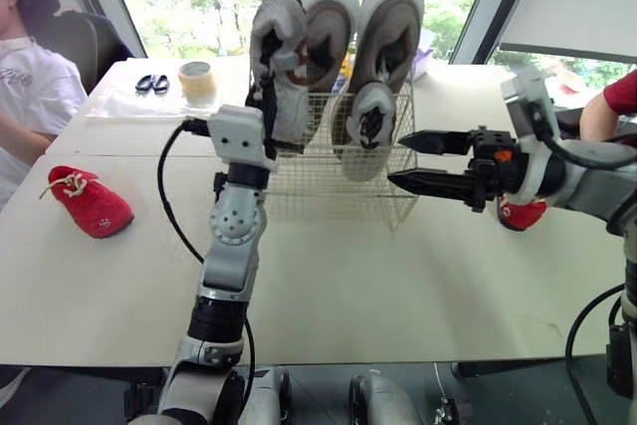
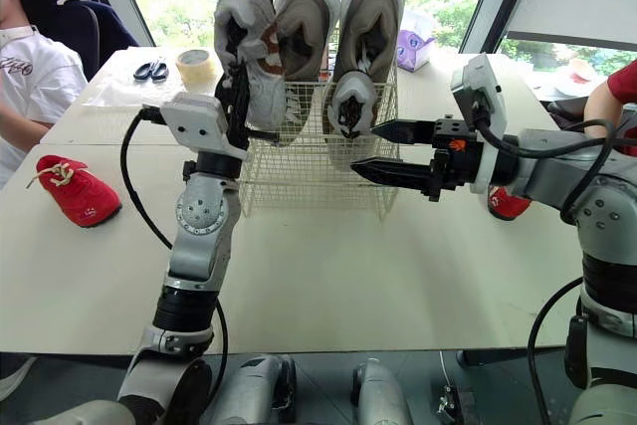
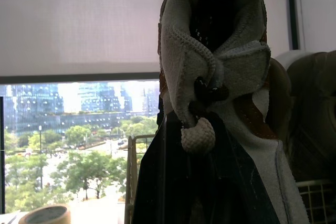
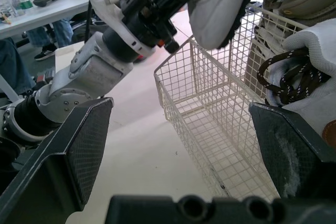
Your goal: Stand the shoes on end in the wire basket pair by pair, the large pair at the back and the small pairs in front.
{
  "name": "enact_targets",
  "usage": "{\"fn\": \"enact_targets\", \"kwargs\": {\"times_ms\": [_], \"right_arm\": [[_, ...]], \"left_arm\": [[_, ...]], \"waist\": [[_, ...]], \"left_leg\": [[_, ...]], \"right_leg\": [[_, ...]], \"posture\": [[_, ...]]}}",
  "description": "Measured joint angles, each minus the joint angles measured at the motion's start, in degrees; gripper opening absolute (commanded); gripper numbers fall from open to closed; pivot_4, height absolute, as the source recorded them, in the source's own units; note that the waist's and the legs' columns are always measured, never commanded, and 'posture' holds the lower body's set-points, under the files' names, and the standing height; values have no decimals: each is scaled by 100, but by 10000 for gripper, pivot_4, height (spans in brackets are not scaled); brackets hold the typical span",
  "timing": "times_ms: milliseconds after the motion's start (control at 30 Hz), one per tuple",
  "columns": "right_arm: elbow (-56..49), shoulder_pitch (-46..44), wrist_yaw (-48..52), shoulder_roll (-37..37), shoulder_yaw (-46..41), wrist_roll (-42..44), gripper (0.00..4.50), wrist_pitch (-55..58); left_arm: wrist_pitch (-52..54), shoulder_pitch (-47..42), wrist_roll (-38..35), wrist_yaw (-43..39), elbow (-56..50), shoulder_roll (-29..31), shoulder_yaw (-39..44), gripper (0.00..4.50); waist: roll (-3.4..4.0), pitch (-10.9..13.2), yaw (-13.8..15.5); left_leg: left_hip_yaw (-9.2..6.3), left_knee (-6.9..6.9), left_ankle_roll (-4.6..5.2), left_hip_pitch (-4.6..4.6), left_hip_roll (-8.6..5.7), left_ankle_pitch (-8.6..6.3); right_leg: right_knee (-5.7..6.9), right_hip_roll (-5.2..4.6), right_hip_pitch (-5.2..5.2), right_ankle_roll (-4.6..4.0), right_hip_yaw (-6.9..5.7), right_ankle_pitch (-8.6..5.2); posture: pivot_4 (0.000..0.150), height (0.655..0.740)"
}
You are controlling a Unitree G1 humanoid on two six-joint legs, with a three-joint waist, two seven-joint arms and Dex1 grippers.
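At your far left, a small red lace-up shoe (image 1: 90, 203) lies on the pale surface (image 1: 398, 286), well apart from the basket, so the red pair is not yet stowed. Next comes your left gripper (image 1: 267, 111), its jaws clamped on a small grey-and-white mesh shoe (image 1: 282, 62). It holds the shoe upright over the left front of the cream wire basket (image 1: 338, 198), likely so it can go straight down on end. Along the back stand two large grey shoes with pale soles (image 1: 388, 32), rising well above the rim and leaving the front row free. A matching small grey shoe (image 1: 368, 131) stands front right, leaning against them (the gap on its left looks meant for the held one). Your right gripper (image 1: 398, 159) hovers just in front of the basket's right side, jaws apart and empty, well placed to steady things. Behind it a second red shoe (image 1: 523, 214) waits on the surface.
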Motion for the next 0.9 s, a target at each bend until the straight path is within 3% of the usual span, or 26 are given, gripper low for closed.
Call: {"fn": "enact_targets", "kwargs": {"times_ms": [467, 700, 733, 767, 900], "right_arm": [[-17, 1, -138, 81, 0, -22, 45000, -3], [-72, 9, -197, 86, -1, -14, 45000, -3], [-73, 16, -197, 86, -7, -16, 45000, -3], [-72, 22, -197, 86, -7, -18, 45000, -3], [-75, 67, -170, 88, -6, -34, 45000, -59]], "left_arm": [[-851, 158, 30, 81, 1464, 24, 76, 347], [-710, 408, -221, -147, 1129, 2, 41, 347], [-601, 486, -310, -198, 973, 6, 42, 7760], [-480, 578, -407, -268, 799, 7, 44, 9708], [401, 1153, -945, -646, -101, 43, -7, 30285]], "waist": [[2, -1, -5], [3, -2, -9], [3, -2, -17], [4, -2, -21], [5, -3, -12]], "left_leg": [[1, -1, 0, 1, 1, 0], [1, -2, 4, 1, 1, -3], [2, -3, 5, 1, 2, -5], [2, -5, 6, 1, 2, -5], [-1, -4, 4, 1, 3, -3]], "right_leg": [[-1, -1, 0, 0, -1, 0], [-5, -3, 0, 0, 0, 0], [-6, -3, 0, 0, 0, 0], [-6, -3, 0, 0, 1, 0], [-5, -1, 0, -2, 0, -1]], "posture": [[1500, 7351], [1500, 7351], [1500, 7351], [1500, 7351], [1500, 7351]]}}
